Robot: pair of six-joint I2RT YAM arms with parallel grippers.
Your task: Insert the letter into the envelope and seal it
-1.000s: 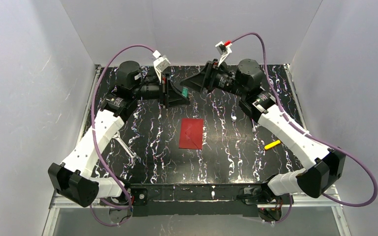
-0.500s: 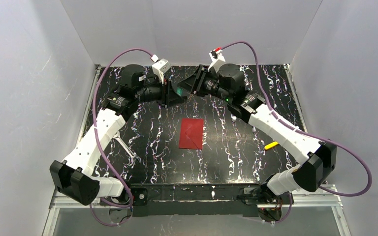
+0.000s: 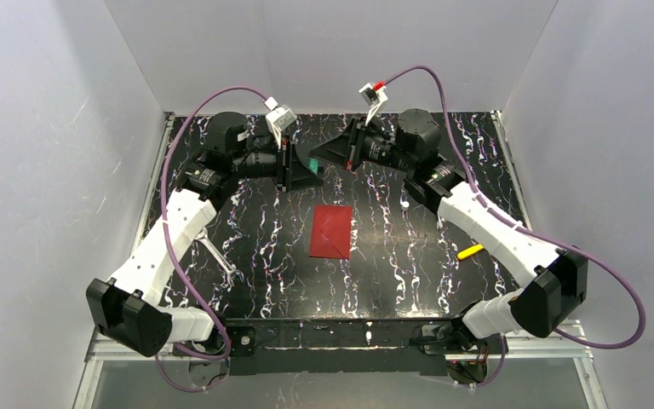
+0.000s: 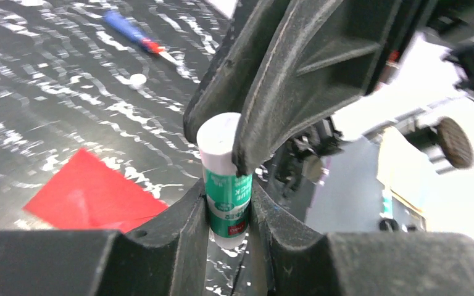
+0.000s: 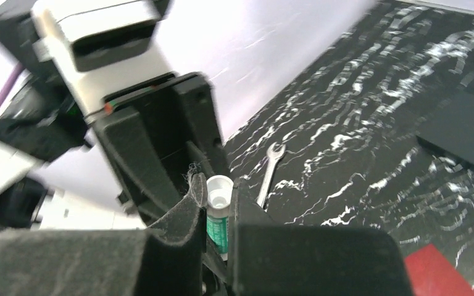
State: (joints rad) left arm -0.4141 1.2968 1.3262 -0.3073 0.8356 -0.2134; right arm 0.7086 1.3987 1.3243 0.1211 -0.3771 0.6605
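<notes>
Right fingers [image 5: 218, 203] just clamped the glue stick [image 4: 222, 185].
My left fingers [image 4: 228, 213] hold its base; uncapping for the envelope [image 3: 330, 231] seems next.

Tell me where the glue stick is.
In the top view, the glue stick hangs between the left gripper and right gripper, pinched by both, beyond the red envelope.

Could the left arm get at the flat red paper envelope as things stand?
Likely not yet: the left gripper is shut on a green-and-white glue stick, though nothing covers the red envelope.
</notes>
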